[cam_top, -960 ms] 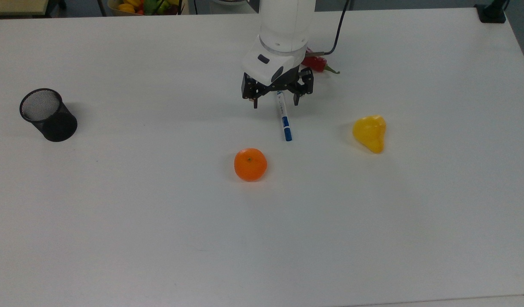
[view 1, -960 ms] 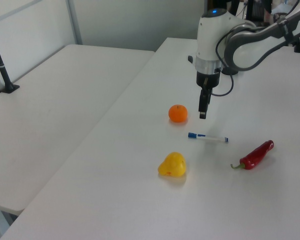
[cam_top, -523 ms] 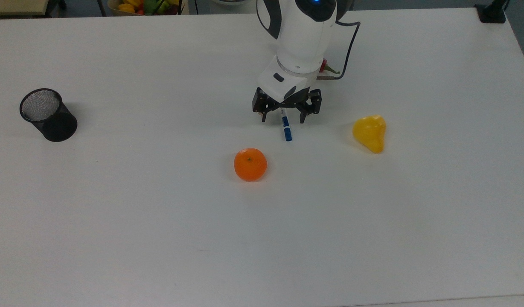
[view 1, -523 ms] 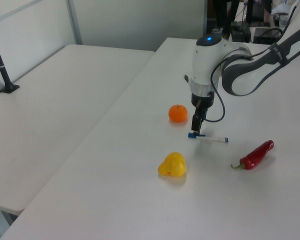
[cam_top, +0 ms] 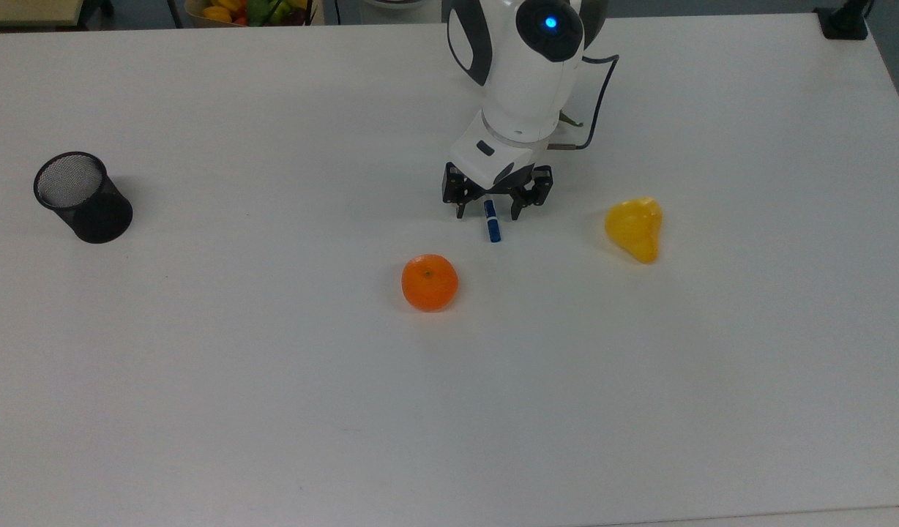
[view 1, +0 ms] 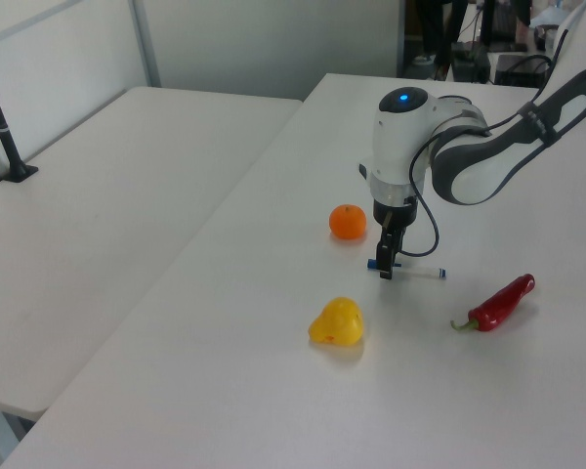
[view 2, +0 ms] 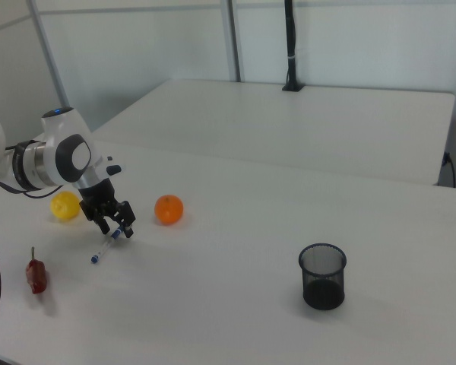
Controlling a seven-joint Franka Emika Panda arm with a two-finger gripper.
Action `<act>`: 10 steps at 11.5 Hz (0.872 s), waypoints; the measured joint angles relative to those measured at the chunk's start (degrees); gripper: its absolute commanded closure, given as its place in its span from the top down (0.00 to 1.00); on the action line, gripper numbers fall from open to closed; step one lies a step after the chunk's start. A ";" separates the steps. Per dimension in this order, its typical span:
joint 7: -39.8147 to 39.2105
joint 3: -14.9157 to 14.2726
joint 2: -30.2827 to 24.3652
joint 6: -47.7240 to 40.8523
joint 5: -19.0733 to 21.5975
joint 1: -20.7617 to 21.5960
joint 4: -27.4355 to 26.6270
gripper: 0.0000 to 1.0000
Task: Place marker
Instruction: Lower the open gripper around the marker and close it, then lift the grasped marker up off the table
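straddling the marker (cam_top: 492,223), the gripper (cam_top: 492,213) stood low over the white table (cam_top: 274,380) with its two fingers spread apart, one on each side of the barrel, not clamped on it. the marker lay flat on the table surface; in the top view its blue cap end projected below the gripper toward the orange (cam_top: 430,282), while the upper part of the barrel was hidden under the gripper body. in the left view the marker (view 1: 415,273) extended from the gripper (view 1: 387,270) toward the left view's right, with the red chilli (view 1: 501,303) lying apart from it further to that side. the yellow pear-shaped fruit (cam_top: 635,228) sat well apart on the top view's right, and the black mesh cup (cam_top: 82,197) stood upright far off on the top view's left. in the right view the gripper (view 2: 115,228) sat above the marker (view 2: 105,249), between the yellow fruit (view 2: 64,206) and the orange (view 2: 169,209), with the mesh cup (view 2: 322,276) well away on the right view's right. whether the fingertips touched the table could not be determined.
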 measured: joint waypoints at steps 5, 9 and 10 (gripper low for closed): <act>0.14 0.36 0.16 0.07 -0.20 0.00 0.10 0.00; 0.15 0.37 -0.08 0.07 -0.20 -0.20 0.12 0.00; 0.18 0.37 -0.24 0.07 -0.20 -0.47 0.20 0.00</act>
